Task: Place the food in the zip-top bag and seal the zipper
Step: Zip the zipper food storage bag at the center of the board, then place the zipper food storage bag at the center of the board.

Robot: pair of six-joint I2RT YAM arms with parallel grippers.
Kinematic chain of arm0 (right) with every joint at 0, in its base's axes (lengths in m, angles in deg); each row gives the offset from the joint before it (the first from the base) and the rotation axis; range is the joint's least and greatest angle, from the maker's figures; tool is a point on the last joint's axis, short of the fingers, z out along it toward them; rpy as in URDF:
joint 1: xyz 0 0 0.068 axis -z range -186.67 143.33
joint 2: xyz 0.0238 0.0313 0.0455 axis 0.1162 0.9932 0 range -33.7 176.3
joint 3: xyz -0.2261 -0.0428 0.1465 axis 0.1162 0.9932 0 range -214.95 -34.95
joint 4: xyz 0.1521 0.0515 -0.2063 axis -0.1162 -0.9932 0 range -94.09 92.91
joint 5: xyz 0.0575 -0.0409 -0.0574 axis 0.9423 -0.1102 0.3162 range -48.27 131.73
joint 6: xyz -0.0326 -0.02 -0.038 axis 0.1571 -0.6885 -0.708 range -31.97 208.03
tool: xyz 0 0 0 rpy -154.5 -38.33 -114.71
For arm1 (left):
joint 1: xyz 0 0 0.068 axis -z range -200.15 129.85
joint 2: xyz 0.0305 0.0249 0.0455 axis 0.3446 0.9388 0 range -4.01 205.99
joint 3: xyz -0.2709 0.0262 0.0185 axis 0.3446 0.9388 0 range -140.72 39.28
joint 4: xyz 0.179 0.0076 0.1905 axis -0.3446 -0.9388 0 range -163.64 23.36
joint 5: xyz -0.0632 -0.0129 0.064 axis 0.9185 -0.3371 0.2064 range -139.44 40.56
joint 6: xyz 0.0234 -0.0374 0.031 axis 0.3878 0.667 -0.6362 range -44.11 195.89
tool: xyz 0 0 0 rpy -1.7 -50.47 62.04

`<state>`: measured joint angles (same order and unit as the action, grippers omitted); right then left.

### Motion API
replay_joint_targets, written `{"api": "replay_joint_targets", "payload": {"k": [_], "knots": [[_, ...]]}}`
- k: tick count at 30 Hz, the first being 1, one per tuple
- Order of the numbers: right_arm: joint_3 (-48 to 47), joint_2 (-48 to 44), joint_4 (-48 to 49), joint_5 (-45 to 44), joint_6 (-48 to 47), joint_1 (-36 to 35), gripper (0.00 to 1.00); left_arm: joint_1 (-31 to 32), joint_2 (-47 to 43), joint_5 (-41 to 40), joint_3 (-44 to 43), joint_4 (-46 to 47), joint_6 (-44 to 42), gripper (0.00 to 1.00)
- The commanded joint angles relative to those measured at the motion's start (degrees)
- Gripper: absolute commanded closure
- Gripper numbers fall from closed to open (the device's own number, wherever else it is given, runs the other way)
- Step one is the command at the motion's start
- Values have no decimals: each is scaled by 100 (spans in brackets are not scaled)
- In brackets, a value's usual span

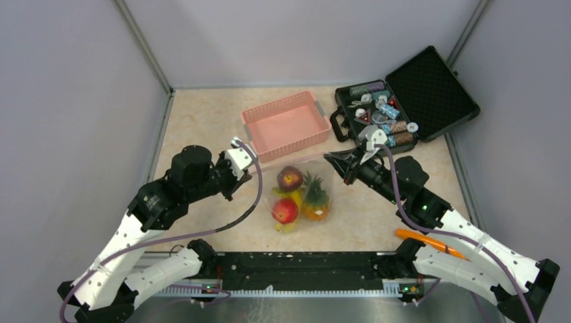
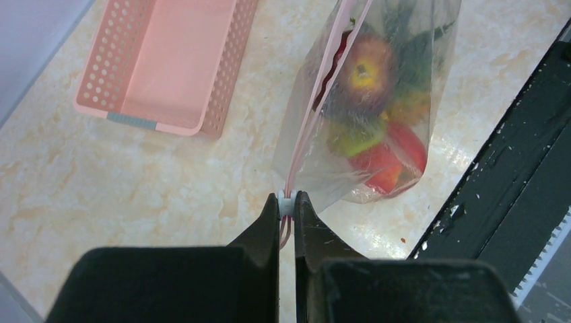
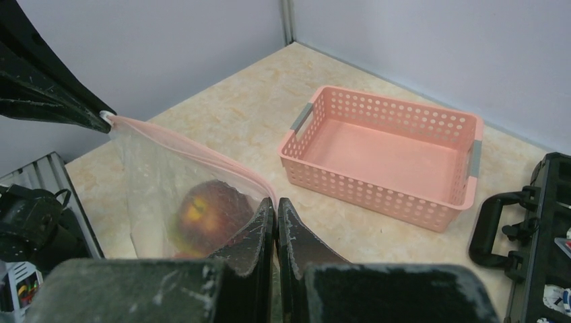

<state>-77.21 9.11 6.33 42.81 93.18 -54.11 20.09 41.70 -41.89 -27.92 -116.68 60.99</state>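
Note:
The clear zip-top bag [image 1: 299,195] hangs upright between my two grippers over the table. Inside it are the dark maroon fruit [image 1: 290,178], the pineapple [image 1: 315,198], the red fruit [image 1: 285,210] and a bit of yellow banana [image 1: 288,227]. The pale-pink zipper [image 2: 322,87] runs taut along the bag's top, its two sides lying together. My left gripper [image 2: 287,200] is shut on the white slider [image 2: 287,203] at one end of the strip. My right gripper [image 3: 276,202] is shut on the other end of the zipper [image 3: 195,155]. The maroon fruit [image 3: 209,215] shows through the plastic.
The pink basket [image 1: 250,122] stands just behind the bag, its wall showing in the left wrist view [image 2: 229,74] and the right wrist view [image 3: 377,192]. An open black case [image 1: 431,87] of trinkets is at the back right. An orange stick [image 1: 431,242] lies by the right arm's base.

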Motion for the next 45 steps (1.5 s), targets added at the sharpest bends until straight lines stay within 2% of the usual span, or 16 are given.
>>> {"api": "replay_joint_targets", "payload": {"k": [1, 19, 22, 23, 25, 27, 28, 29, 31, 32, 39, 45], "knots": [[-122, -71, 404, -477, 15, 187, 100, -175, -169, -409, 56, -318, 74, 100], [-121, -24, 455, -396, -16, 187, 100, -297, -114, -558, 113, -264, 224, 100], [-116, 22, 494, -185, -4, 194, 100, -293, -163, -490, 184, -21, 390, 95], [-116, 49, 513, -50, 14, 191, 100, -293, -185, -363, 219, 149, 472, 90], [-108, 126, 555, 146, 87, 190, 100, -298, -237, -194, 329, 506, 664, 58], [-100, 215, 586, 202, 145, 191, 100, -298, -276, 47, 532, 862, 740, 42], [-92, 256, 614, 200, 185, 191, 100, -299, -251, 159, 584, 951, 767, 31], [-90, 296, 643, 199, 221, 188, 100, -297, -178, 246, 575, 966, 810, 20], [-121, 353, 668, 156, 274, 197, 100, -298, -23, 230, 489, 906, 990, 5], [-161, 385, 656, 115, 276, 191, 100, -299, 2, 210, 474, 911, 1038, 2], [-657, 753, 521, -205, 274, 240, 100, -394, -295, -432, 543, 1310, 1381, 1], [-1762, 1647, 261, 77, 235, 645, 100, -523, -624, -1452, 552, 1567, 1810, 1]]}}
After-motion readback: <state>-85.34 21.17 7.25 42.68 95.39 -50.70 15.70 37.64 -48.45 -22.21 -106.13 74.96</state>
